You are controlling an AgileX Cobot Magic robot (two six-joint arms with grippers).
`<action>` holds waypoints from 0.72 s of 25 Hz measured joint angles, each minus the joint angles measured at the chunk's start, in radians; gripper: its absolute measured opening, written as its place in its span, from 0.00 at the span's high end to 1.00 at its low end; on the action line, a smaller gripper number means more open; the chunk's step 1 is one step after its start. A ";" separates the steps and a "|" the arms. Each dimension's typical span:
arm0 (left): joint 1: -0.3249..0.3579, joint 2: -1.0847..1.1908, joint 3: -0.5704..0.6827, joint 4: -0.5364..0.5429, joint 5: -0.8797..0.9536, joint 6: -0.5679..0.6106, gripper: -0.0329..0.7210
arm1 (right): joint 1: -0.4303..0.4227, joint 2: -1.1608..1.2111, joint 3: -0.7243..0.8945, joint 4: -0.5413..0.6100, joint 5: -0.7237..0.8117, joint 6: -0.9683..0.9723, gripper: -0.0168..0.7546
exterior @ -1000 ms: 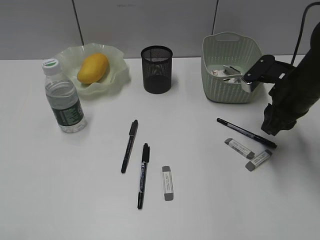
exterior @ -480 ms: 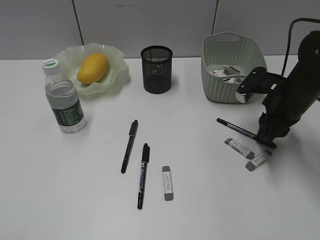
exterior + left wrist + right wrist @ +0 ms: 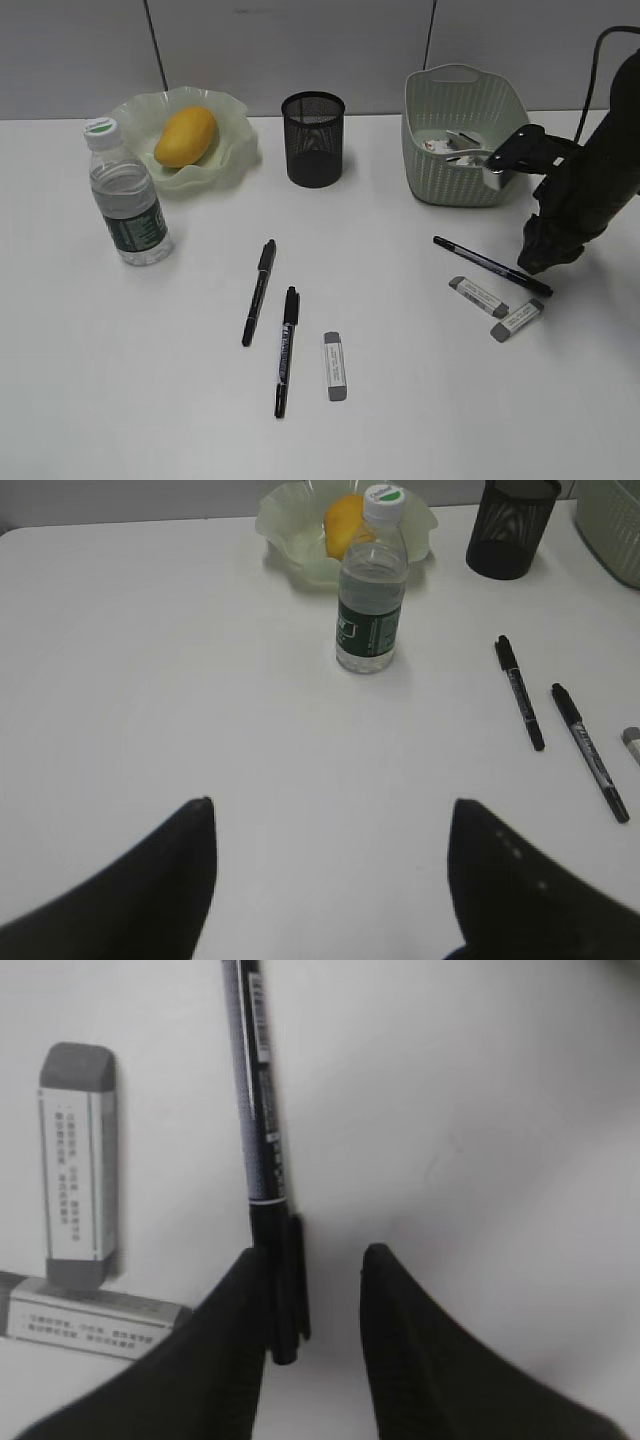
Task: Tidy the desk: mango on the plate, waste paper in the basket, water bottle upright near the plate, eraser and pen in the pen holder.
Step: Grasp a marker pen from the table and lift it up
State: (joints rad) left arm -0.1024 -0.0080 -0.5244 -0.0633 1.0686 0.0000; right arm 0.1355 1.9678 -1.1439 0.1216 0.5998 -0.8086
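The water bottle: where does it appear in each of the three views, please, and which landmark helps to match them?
Exterior view: the water bottle stands upright at far left, in front of the plate.
Left wrist view: the bottle stands at top centre, just before the plate.
Right wrist view: not in it.
Shared landmark: the plate with the mango.

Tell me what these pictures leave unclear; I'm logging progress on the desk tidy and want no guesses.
- Basket contents: exterior view, its front wall hides all but scraps of white paper.
- Right gripper contact with the pen: right wrist view, the cap end sits beside one finger; touching or apart is unclear.
- Eraser label print: too small and blurred.
- Pen holder interior: exterior view, dark mesh hides it.
- Left gripper: only its fingertips show, cut off by the bottom edge.
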 joint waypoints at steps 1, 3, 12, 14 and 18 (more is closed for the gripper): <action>0.000 0.000 0.000 0.000 0.000 0.000 0.23 | -0.005 0.000 0.000 0.021 0.006 -0.018 0.63; 0.000 0.000 0.000 0.000 0.000 0.000 0.23 | -0.006 0.000 0.000 0.046 0.014 -0.047 0.63; 0.000 0.000 0.000 0.000 0.000 0.000 0.23 | -0.006 0.000 0.000 0.067 -0.006 -0.082 0.63; 0.000 0.000 0.000 0.000 0.000 0.000 0.23 | -0.006 0.000 0.000 0.067 -0.007 -0.086 0.63; 0.000 0.000 0.000 0.000 0.000 0.000 0.23 | -0.006 0.022 0.000 0.067 -0.007 -0.087 0.63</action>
State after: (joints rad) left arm -0.1024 -0.0080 -0.5244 -0.0633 1.0686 0.0000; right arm 0.1293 1.9897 -1.1439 0.1885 0.5926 -0.8952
